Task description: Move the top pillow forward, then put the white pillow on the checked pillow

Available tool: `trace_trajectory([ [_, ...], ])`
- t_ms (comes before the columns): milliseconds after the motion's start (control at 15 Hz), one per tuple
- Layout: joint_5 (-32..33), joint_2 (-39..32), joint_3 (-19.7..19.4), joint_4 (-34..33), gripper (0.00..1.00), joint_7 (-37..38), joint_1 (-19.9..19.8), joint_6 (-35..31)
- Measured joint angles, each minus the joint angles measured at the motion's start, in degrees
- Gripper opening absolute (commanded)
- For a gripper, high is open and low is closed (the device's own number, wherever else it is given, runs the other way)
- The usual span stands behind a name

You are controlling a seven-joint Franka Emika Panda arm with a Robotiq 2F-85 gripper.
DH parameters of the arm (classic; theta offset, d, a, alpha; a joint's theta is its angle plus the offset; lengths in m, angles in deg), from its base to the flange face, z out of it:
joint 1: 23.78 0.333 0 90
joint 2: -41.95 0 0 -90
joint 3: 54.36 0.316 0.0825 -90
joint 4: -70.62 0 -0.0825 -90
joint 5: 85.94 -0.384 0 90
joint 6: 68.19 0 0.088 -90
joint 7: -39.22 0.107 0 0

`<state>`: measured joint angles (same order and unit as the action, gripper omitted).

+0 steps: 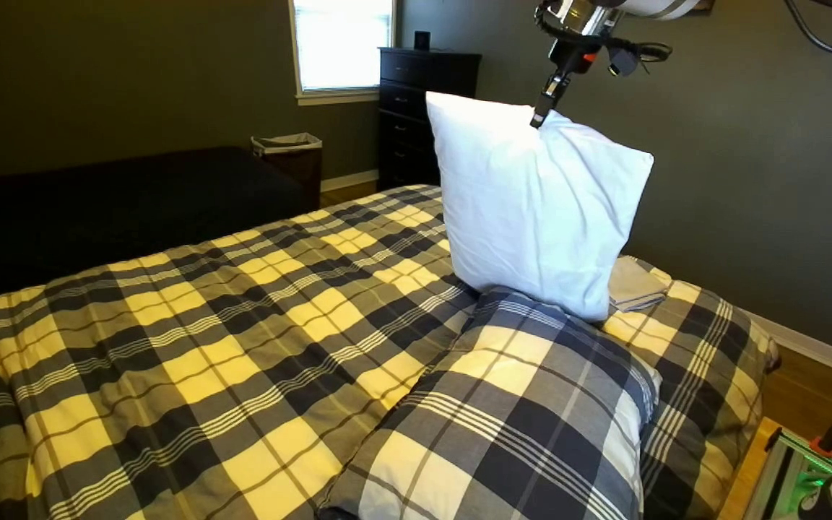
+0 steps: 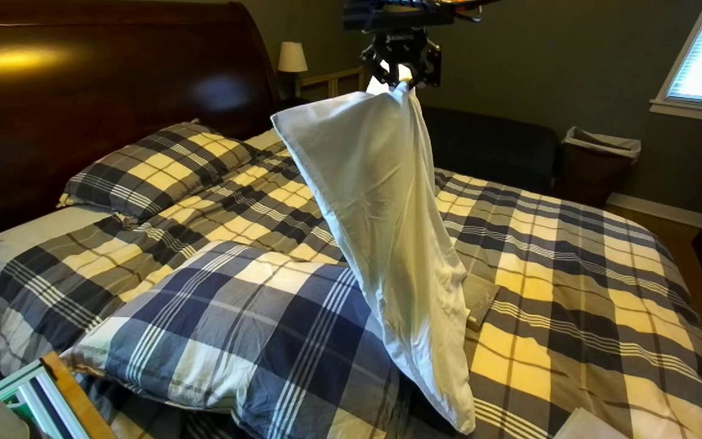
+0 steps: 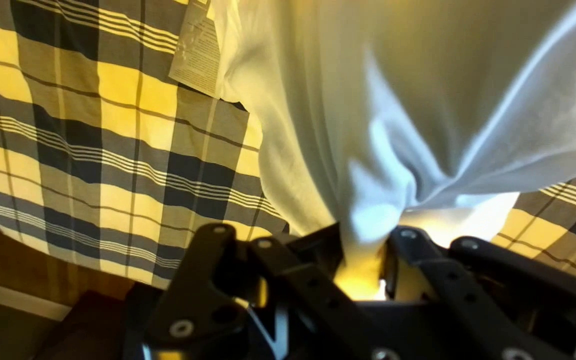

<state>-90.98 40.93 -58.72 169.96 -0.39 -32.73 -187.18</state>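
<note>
The white pillow (image 1: 531, 209) hangs from my gripper (image 1: 540, 115) above the bed, held by a pinched fold of its upper edge. It hangs steeply in both exterior views (image 2: 381, 225), its lower edge at the far end of the plaid pillow. I cannot tell whether it rests on it. In the wrist view, the fold of the white pillow (image 3: 418, 90) sits between the fingers of my gripper (image 3: 365, 245). The plaid pillow, both the top and the checked pillow (image 1: 503, 412), lies on the bed's near side. It also shows in an exterior view (image 2: 247, 329).
The flat plaid bedspread (image 1: 199, 347) covers the bed. Another plaid pillow (image 2: 162, 164) lies by the wooden headboard (image 2: 113, 67). A flat grey-beige item (image 1: 633, 283) lies beside the white pillow. A bin (image 1: 287, 162) and a dark dresser (image 1: 423, 108) stand beyond the bed.
</note>
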Motion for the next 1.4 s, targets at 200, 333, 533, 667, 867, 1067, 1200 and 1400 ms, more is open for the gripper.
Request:
trace_trajectory([
  [200, 0.00, -0.58, -0.16, -0.12, 0.06, 0.00, 0.00, -0.02],
  [333, 0.00, -0.58, -0.18, -0.18, 0.02, 0.00, 0.00, -0.02],
  [533, 0.06, -0.69, -0.14, 0.18, 0.02, -0.07, 0.18, 0.03],
  [667, 0.43, -0.40, 0.23, 1.09, 0.02, 0.04, 1.10, 0.80],
  [867, 2.81, 2.11, 1.68, 3.95, 0.02, 1.58, 3.58, 4.72],
  [1067, 7.86, 6.40, 3.43, 7.93, 0.02, 5.13, 6.08, 9.11],
  [1200, 10.85, 9.66, 4.51, 10.23, 0.02, 6.83, 7.42, 12.41],
  [1400, 11.92, 14.59, 5.65, 12.38, 0.02, 7.86, 9.49, 18.44],
])
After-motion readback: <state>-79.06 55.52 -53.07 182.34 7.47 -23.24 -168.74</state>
